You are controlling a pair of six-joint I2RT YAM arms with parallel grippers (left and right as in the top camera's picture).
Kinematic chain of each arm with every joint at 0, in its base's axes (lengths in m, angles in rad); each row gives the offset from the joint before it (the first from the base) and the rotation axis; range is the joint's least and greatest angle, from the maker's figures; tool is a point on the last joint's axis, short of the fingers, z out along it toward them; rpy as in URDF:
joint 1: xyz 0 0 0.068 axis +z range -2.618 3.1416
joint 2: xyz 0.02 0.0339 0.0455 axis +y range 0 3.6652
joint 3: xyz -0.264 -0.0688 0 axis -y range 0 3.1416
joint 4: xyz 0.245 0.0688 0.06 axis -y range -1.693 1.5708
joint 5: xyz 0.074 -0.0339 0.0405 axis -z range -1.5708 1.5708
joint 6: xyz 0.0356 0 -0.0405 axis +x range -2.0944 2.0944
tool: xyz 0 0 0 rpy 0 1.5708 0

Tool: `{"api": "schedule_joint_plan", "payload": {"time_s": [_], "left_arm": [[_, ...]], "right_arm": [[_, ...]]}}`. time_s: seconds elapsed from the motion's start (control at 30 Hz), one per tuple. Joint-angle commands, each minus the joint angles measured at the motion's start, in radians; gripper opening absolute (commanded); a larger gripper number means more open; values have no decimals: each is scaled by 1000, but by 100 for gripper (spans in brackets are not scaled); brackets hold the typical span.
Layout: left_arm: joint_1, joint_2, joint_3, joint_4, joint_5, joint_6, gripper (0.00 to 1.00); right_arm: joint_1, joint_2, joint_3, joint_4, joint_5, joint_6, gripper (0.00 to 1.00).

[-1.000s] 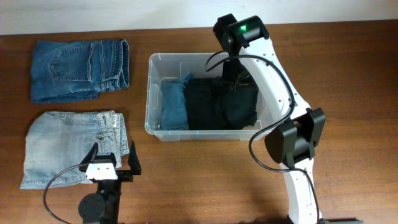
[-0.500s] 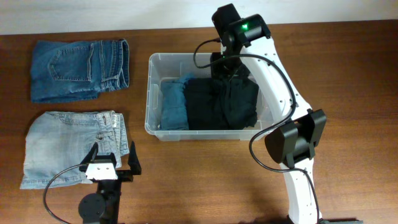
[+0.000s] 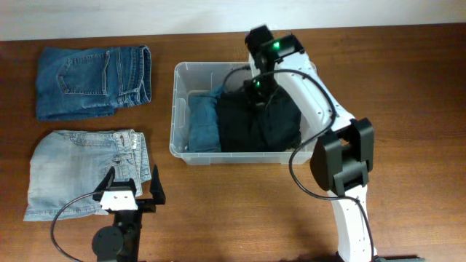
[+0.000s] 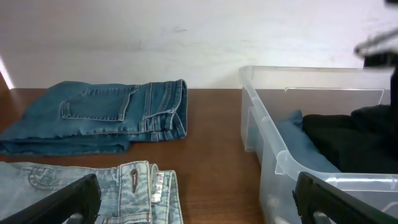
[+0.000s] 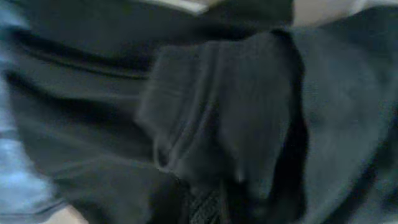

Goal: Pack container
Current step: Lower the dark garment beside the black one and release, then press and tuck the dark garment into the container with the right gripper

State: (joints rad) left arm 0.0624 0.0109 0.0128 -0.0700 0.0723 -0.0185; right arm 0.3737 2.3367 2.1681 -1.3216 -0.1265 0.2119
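Observation:
The clear container (image 3: 177,109) sits mid-table and holds a folded blue garment (image 3: 204,120) on its left and a black garment (image 3: 240,127) filling the rest. My right gripper (image 3: 256,93) is down inside the container at its back, over the black garment. In the right wrist view black fabric (image 5: 211,112) fills the picture and bunches into a fold at the jaws of the right gripper (image 5: 214,202), which are shut on it. My left gripper (image 3: 129,191) rests open near the front left, nothing between its fingers. The left wrist view shows the container's (image 4: 267,124) near corner.
Folded dark blue jeans (image 3: 93,80) lie at the back left. Folded light blue jeans (image 3: 84,171) lie at the front left, just ahead of the left gripper (image 4: 199,205). Bare wood runs between the jeans and the container. The right arm's base (image 3: 342,156) stands right of the container.
My right gripper has moved left and lower into the container and has shut on the black garment. The left arm has not moved.

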Motion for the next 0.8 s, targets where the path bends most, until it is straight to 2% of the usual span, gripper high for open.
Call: {"api": "schedule_joint_plan", "payload": {"time_s": [0.0, 0.2, 0.33, 0.57, 0.77], "left_arm": [[6, -5, -4, -2, 11, 12, 99], [6, -5, -4, -2, 11, 12, 99], [6, -5, -4, -2, 11, 12, 99], [6, -5, -4, -2, 11, 12, 99], [6, -5, -4, -2, 11, 12, 99]], "right_arm": [[-3, -6, -99, 28, -9, 5, 7], [-1, -30, -95, 28, -36, 5, 7], [-3, -87, 5, -11, -35, 6, 8], [-22, -137, 236, -129, -17, 5, 29], [-35, -133, 151, -144, 18, 6, 32]]}}
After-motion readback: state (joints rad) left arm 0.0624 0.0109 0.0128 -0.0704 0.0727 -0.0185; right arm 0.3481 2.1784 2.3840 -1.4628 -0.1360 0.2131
